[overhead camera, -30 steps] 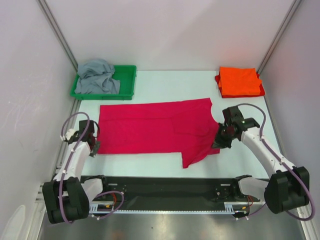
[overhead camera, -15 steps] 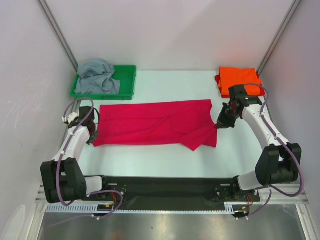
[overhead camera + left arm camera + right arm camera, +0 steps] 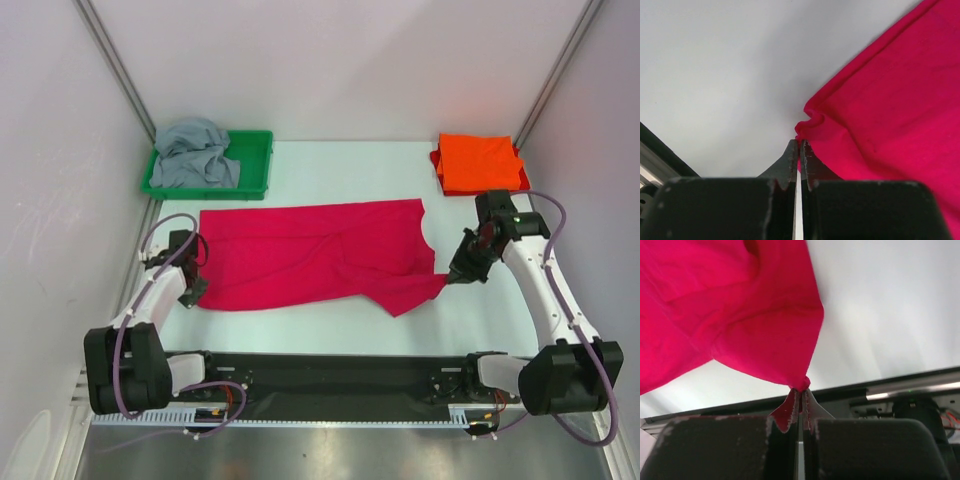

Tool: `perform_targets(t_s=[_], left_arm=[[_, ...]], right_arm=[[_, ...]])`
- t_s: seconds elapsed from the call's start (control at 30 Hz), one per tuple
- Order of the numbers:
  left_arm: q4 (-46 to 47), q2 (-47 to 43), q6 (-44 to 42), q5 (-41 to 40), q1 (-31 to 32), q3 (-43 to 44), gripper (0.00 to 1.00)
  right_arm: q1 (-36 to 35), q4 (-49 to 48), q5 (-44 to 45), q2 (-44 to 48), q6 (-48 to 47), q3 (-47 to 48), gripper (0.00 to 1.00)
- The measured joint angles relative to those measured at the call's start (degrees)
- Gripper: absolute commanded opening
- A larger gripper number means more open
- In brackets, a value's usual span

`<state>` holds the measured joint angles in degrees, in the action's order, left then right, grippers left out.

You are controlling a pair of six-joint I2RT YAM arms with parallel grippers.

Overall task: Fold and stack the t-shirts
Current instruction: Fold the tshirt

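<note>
Top view vs. half a second earlier: both grippers have drawn back toward the arm bases, the right gripper also outward, and the near edge of the crimson-pink t-shirt has followed.

Left gripper: jaws pinched tight on the shirt's near-left corner, a small pucker of cloth between the tips (wrist view).

Right gripper: likewise clamped, on a bunched point at the shirt's near-right, approx. the sleeve or hem. The cloth drapes away from the tips, so it is probably lifted off the table.

Shirt: spread crosswise at mid-table, creased toward its right end. Gripping opposite ends keeps it taut, presumably to smooth it before folding.

Orange t-shirt: folded, far right; likely the stack base.

Grey t-shirt: crumpled in the green tray, far left, not yet folded.
</note>
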<state>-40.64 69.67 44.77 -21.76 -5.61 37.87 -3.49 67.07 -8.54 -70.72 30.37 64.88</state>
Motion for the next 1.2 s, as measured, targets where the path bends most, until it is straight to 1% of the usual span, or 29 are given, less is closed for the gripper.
perform_targets(t_s=[0.23, 0.4, 0.53, 0.63, 0.83, 1.0, 1.2], left_arm=[[-0.6, -0.6, 0.9, 0.0, 0.1, -2.4, 0.01], [-1.8, -2.2, 2.5, 0.0, 0.1, -2.7, 0.0], [-3.1, -3.0, 4.0, -0.3, 0.1, -2.7, 0.0], [-3.9, -3.1, 5.0, -0.5, 0.1, -2.7, 0.0], [-4.9, -3.1, 5.4, -1.0, 0.1, -2.6, 0.0], [-4.6, -3.0, 3.1, -1.2, 0.2, 0.7, 0.0], [-1.8, -0.8, -0.5, -2.0, 0.2, 5.8, 0.0]], right_arm=[[0.7, 4.6, 1.2, 2.6, 0.7, -3.3, 0.0], [3.3, 7.4, 2.9, 3.9, 0.7, -4.3, 0.0], [5.5, 8.0, 3.6, 6.1, 0.6, -6.4, 0.0], [5.8, 8.6, 3.5, 7.6, 0.5, -8.4, 0.0], [5.9, 8.1, 2.2, 7.5, -0.8, -9.6, 0.0], [5.5, 6.1, 0.3, 2.8, -3.3, -6.3, 0.0], [3.7, 3.5, 0.6, -8.1, -6.7, 4.9, 0.0]])
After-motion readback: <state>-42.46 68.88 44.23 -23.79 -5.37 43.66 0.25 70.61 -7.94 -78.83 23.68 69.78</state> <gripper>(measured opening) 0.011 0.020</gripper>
